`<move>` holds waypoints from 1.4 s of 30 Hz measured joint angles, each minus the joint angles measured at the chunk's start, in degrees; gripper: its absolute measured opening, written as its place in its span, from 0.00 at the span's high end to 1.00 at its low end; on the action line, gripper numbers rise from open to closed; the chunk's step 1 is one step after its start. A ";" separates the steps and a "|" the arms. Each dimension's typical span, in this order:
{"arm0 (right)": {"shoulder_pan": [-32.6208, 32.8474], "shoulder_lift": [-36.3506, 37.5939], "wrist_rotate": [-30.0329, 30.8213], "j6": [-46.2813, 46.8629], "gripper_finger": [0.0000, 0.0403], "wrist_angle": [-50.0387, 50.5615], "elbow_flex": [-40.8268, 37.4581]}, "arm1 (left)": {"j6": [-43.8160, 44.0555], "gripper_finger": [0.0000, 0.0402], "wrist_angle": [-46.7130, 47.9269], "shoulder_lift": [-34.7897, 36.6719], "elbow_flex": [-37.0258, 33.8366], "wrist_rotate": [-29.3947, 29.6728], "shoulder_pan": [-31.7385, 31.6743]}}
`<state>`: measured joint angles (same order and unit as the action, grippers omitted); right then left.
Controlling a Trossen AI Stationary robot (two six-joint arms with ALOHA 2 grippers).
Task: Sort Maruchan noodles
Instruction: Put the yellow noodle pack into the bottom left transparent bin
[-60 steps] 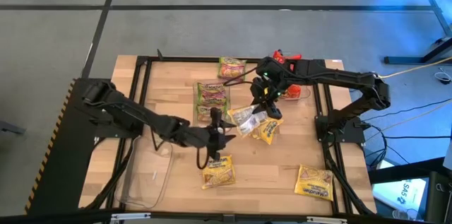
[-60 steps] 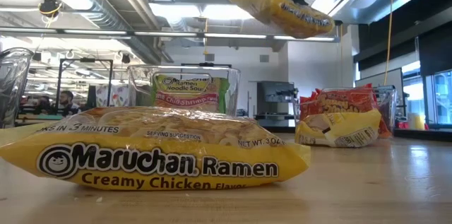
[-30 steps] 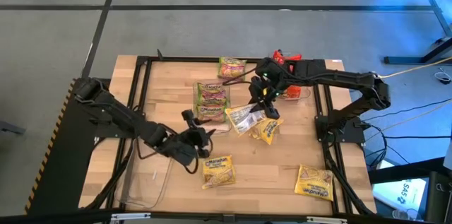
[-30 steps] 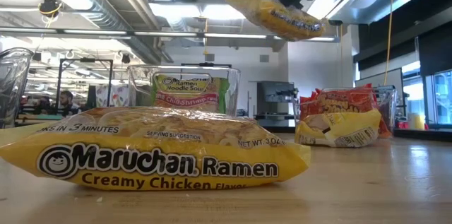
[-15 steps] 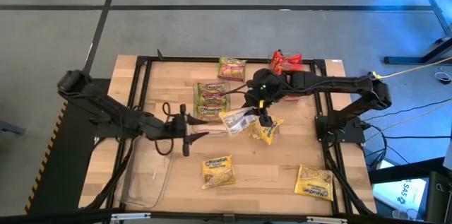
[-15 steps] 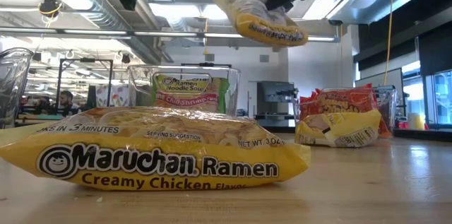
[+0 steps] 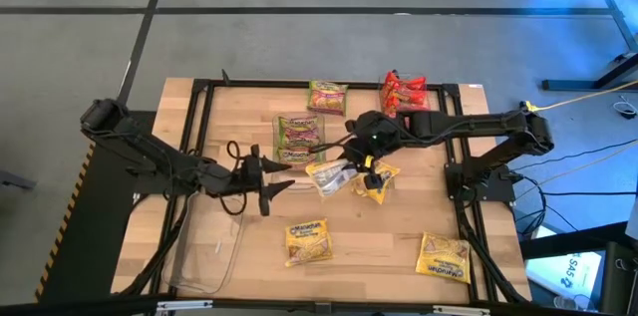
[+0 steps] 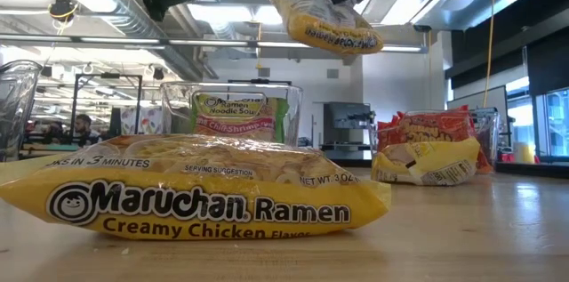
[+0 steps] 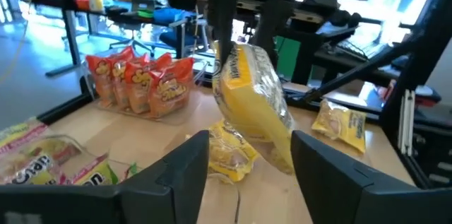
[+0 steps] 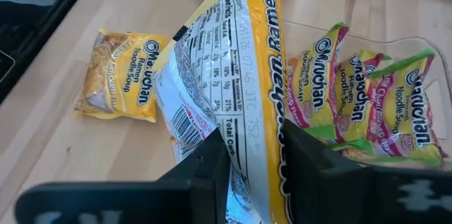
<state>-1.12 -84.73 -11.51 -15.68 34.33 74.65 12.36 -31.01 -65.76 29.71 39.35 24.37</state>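
Observation:
My right gripper [image 7: 364, 161] is shut on a yellow Maruchan packet [image 7: 329, 174] and holds it in the air over the table's middle; it shows high in the low view [image 8: 320, 17]. My left gripper [image 7: 271, 178] stands open and level just to the packet's left, fingers [image 9: 185, 174] wide apart with nothing between them. Other yellow packets lie flat on the wood: one [image 7: 378, 182] under my right gripper, one [image 7: 308, 240] near the front, one [image 7: 443, 256] at the front right. Green packets [image 7: 299, 137] stand in a clear bin, and red ones [image 7: 404, 91] stand at the far right. My right gripper pinches one end of the yellow packet [image 10: 248, 155] between its two fingers [image 10: 209, 167], one finger on each flat face. The fingers slant down from the table's right. The packet hangs tilted below them [image 9: 256, 107], clear of the table.
An empty clear bin [image 7: 214, 246] sits at the front left, by my left arm. Another green packet [image 7: 326, 97] lies at the far edge. A black frame [image 7: 199, 107] runs round the table. Bare wood lies between the front packets.
My left gripper has drawn back from the front yellow packet toward the table's left and has turned level, pointing at the held packet. My right gripper has carried its packet a little toward the table's left, and the packet has swung steeper.

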 joint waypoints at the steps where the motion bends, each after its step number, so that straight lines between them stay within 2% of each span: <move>1: 0.14 0.00 0.34 0.00 0.79 0.00 0.00 | 0.88 0.49 0.01 0.00 0.00 -0.03 -0.25; 8: 0.13 0.00 3.83 0.27 0.79 -1.28 0.00 | 4.06 0.32 0.01 -0.52 0.02 -0.04 -1.86; 14: 0.13 0.00 6.27 2.26 0.79 -3.42 -0.02 | 5.47 0.27 -3.10 -3.65 0.02 -0.65 -4.68; 18: 0.13 0.00 8.08 2.38 0.79 -5.22 -0.02 | 5.49 0.28 -7.44 -5.68 0.04 -5.26 -6.24; 23: 0.15 0.00 8.24 3.70 0.79 -8.34 -0.03 | 8.01 0.28 -7.82 -7.36 0.04 -4.66 -7.86; 26: 0.15 0.00 9.57 3.89 0.79 -9.54 -0.04 | 7.90 0.27 -10.72 -8.91 0.08 -7.07 -8.49; 35: 1.17 -2.55 9.46 5.18 0.79 -16.63 -0.20 | 5.05 0.29 -19.06 -13.56 0.11 -7.53 -9.79; 38: 1.24 -3.41 8.62 5.18 0.79 -18.73 -0.20 | 4.02 0.33 -18.74 -13.75 0.09 -7.49 -9.74; 42: 1.11 -3.63 7.90 5.18 0.79 -19.76 -0.20 | 3.25 0.47 -18.77 -13.72 0.09 -7.60 -9.74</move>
<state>-0.01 -88.36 -3.62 -10.50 14.57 74.46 15.62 -49.79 -79.47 29.80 31.75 14.63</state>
